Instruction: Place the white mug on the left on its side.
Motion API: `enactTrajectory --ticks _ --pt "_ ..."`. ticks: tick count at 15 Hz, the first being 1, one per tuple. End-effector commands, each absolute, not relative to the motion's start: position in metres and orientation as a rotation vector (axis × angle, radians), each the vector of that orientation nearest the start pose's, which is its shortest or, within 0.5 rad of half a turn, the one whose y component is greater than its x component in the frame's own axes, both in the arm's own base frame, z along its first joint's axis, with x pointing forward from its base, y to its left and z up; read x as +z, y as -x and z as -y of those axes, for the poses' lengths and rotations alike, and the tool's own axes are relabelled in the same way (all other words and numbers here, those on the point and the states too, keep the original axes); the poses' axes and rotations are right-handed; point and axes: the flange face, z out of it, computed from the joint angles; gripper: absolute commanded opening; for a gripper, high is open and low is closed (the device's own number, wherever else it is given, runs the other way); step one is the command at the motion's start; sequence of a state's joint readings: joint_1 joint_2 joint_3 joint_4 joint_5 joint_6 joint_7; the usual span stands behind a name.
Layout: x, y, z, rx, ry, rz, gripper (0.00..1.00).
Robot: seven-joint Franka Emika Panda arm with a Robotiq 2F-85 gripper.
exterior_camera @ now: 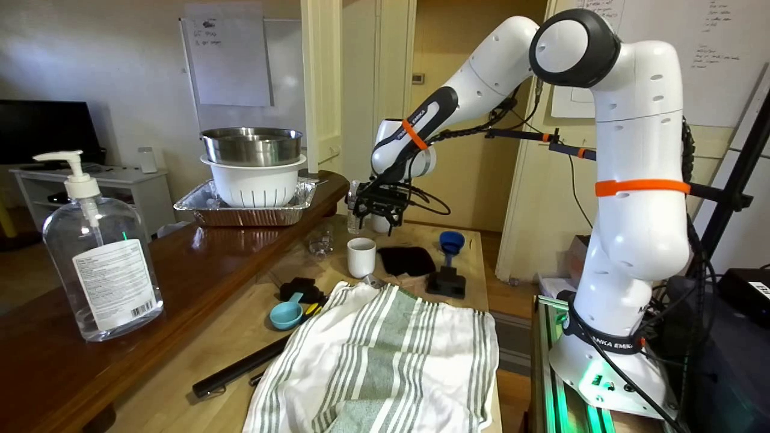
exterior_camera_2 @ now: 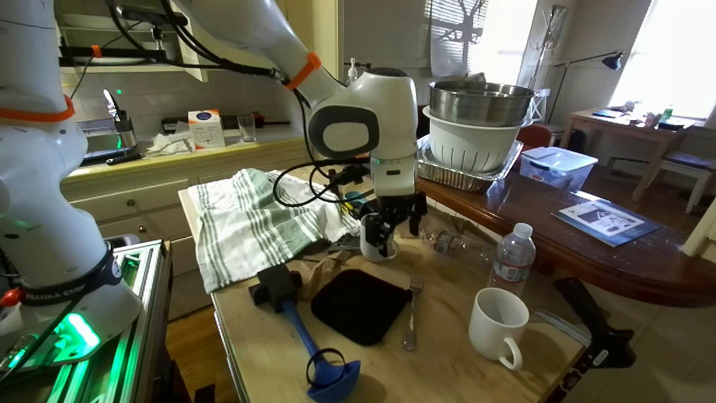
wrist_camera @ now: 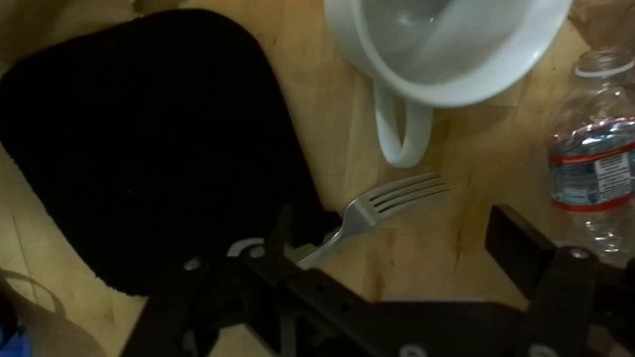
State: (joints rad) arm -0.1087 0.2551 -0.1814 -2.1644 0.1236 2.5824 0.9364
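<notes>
A white mug (exterior_camera: pixel 361 258) stands upright beside the towel, the left one of two in both exterior views. In an exterior view this mug (exterior_camera_2: pixel 369 246) is partly hidden behind the gripper. In the wrist view the mug (wrist_camera: pixel 347 29) is cut off at the top edge, with its handle toward the jaws. The other white mug (exterior_camera_2: pixel 498 324) stands upright at the far table end, partly hidden behind the gripper in an exterior view (exterior_camera: pixel 380 225). My gripper (wrist_camera: pixel 392 233) is open and empty above the table, apart from both mugs; it also shows in both exterior views (exterior_camera: pixel 376 227) (exterior_camera_2: pixel 400 238).
A fork (exterior_camera_2: pixel 413 308) and a black pad (exterior_camera_2: pixel 361 305) lie below the gripper. A water bottle (exterior_camera_2: pixel 512 260) stands by the other mug, with a clear bottle (exterior_camera_2: pixel 461 246) lying nearby. A striped towel (exterior_camera: pixel 385 355), blue scoop (exterior_camera_2: pixel 330 375) and raised counter (exterior_camera: pixel 198 264) are around.
</notes>
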Motion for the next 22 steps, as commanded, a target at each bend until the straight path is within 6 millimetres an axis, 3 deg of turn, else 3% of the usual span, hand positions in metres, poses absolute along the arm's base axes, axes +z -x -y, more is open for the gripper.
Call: enactTrajectory --ticks 1,10,14,15,17,18,20,21,22 --pt "0.287 -0.568 0.169 -0.146 2.35 -1.966 1.0" --pt "0.278 -0.576 0.165 0.029 2.288 -2.003 1.0" --pt "0.27 -0.582 0.163 -0.002 2.26 -1.999 0.9" --pt "0.268 -0.583 0.161 -0.002 2.257 -1.996 0.8" --pt "0.264 -0.585 0.16 -0.003 2.258 -1.993 0.75" --pt "0.262 -0.586 0.159 -0.006 2.261 -1.992 0.66" --pt "0.258 -0.588 0.159 -0.027 2.271 -1.986 0.66" --pt "0.257 -0.589 0.16 -0.04 2.275 -1.983 0.53" --pt "0.256 -0.589 0.161 -0.044 2.276 -1.983 0.56"
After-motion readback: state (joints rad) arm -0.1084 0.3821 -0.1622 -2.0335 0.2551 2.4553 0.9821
